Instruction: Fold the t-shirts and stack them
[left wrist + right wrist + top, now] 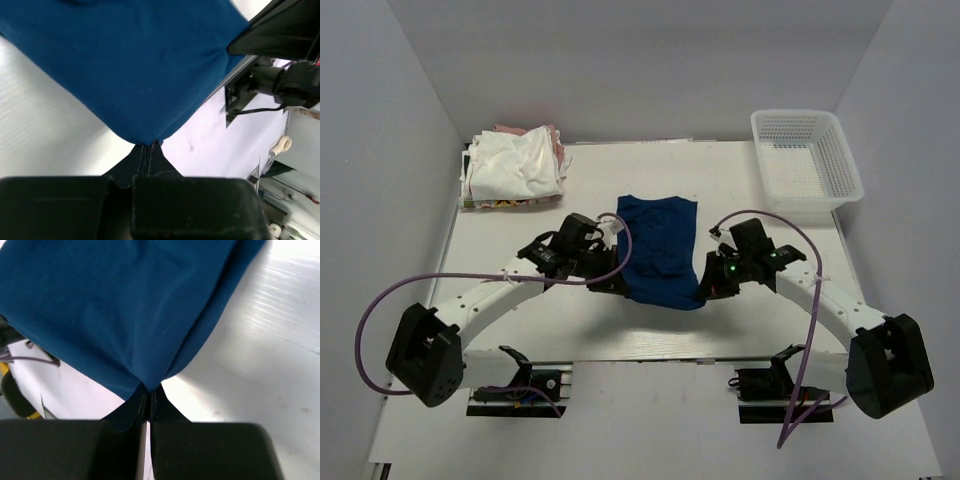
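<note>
A navy blue t-shirt (658,248) lies in the middle of the table, its near edge lifted. My left gripper (618,285) is shut on the shirt's near left corner; the left wrist view shows the cloth (135,70) pinched between the closed fingers (148,150). My right gripper (703,290) is shut on the near right corner; in the right wrist view the cloth (125,305) hangs from the closed fingers (149,392). A pile of white and pink t-shirts (515,165) sits at the far left. No print shows on the blue shirt.
A white plastic mesh basket (805,160) stands at the far right of the table (740,180). White walls close in the table on three sides. Purple cables loop from both arms.
</note>
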Controlling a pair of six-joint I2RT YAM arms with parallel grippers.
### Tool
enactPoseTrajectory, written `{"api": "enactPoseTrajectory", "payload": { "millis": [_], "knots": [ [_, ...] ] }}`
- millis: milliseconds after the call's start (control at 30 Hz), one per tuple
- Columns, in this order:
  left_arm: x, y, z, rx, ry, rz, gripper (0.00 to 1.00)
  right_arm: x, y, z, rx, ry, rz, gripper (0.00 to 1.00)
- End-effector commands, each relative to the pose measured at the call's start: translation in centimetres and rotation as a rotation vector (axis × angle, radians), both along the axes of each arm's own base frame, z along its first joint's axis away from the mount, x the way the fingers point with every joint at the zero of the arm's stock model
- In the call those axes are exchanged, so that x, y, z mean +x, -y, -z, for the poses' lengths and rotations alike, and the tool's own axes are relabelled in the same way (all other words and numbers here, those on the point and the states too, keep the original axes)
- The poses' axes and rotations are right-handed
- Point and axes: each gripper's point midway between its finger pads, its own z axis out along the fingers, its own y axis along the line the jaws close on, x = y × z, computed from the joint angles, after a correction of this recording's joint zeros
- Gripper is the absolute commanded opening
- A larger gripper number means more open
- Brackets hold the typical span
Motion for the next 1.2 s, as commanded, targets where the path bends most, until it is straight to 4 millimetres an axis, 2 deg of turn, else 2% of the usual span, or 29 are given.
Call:
{"api": "enactPoseTrajectory", "payload": {
  "millis": [0,67,100,200,267,300,367,400,433,533,600,633,700,833,867,900,967,1000,1033,1100,1133,1167],
  "knots": [
    [1.1,-0.1,-3.6,-0.002,0.094,-0.013,0.00,0.6,-0.7,-3.9,0.052,0.046,-0.046,0.00],
    [2.5,-0.6,-4.1,0.038,0.154,-0.050,0.00,2.3,-1.1,-5.4,0.044,0.087,-0.035,0.00],
    [3.3,-0.6,-5.1,0.030,0.183,-0.070,0.00,2.8,-1.2,-5.8,0.047,0.101,-0.028,0.00],
    [5.5,-0.1,-6.4,0.014,0.242,-0.106,0.00,4.5,-2.2,-7.0,0.067,0.092,-0.014,0.00],
    [7.4,-0.5,-6.3,0.059,0.273,-0.176,0.00,5.8,-2.8,-7.4,0.082,0.091,-0.009,0.00],
    [8.1,-0.4,-7.0,0.060,0.293,-0.191,0.00,6.6,-3.0,-7.4,0.089,0.103,0.003,0.00],
    [10.2,-0.7,-6.9,0.097,0.311,-0.254,0.00,7.8,-3.2,-8.3,0.099,0.135,0.021,0.00],
    [11.1,-0.5,-7.7,0.097,0.334,-0.271,0.00,9.0,-3.3,-8.6,0.099,0.155,0.030,0.00],
    [11.8,-0.7,-7.5,0.127,0.336,-0.293,0.00,9.5,-3.4,-9.5,0.107,0.175,0.032,0.00],
    [14.0,-0.5,-7.6,0.171,0.336,-0.318,0.00,11.1,-3.1,-10.0,0.084,0.177,0.055,0.00],
    [15.5,-0.4,-8.4,0.176,0.354,-0.332,0.00,12.2,-2.7,-9.6,0.067,0.168,0.068,0.00],
    [16.1,-0.2,-7.5,0.197,0.343,-0.336,0.00,12.5,-2.6,-9.3,0.069,0.157,0.073,0.00],
    [17.7,-0.4,-8.2,0.195,0.359,-0.354,0.00,13.3,-2.2,-9.0,0.074,0.145,0.098,0.00],
    [20.0,0.0,-8.0,0.203,0.366,-0.350,0.00,15.6,-1.6,-9.0,0.082,0.130,0.136,0.00],
    [20.9,0.0,-8.6,0.195,0.376,-0.363,0.00,16.5,-1.2,-9.5,0.090,0.146,0.154,0.00],
    [21.6,-0.3,-7.8,0.212,0.367,-0.375,0.00,16.9,-1.2,-9.1,0.092,0.137,0.161,0.00],
    [22.4,-0.5,-7.5,0.217,0.362,-0.386,0.00,18.3,-1.0,-9.7,0.101,0.157,0.178,0.00],
    [23.1,-0.8,-7.5,0.219,0.362,-0.399,0.00,18.9,-0.5,-9.3,0.098,0.150,0.194,0.00],
    [23.6,-0.6,-6.7,0.229,0.360,-0.390,0.00,19.6,-0.7,-9.4,0.106,0.153,0.192,0.00],
    [24.5,-0.3,-6.6,0.212,0.350,-0.383,0.00,20.8,-0.4,-8.9,0.113,0.151,0.209,0.00],
    [25.2,-0.6,-6.3,0.216,0.345,-0.394,0.00,21.5,-0.6,-9.5,0.126,0.172,0.204,0.00],
    [26.2,-0.6,-5.7,0.218,0.338,-0.390,0.00,22.0,-0.6,-8.3,0.115,0.153,0.200,0.00]
  ]
}}
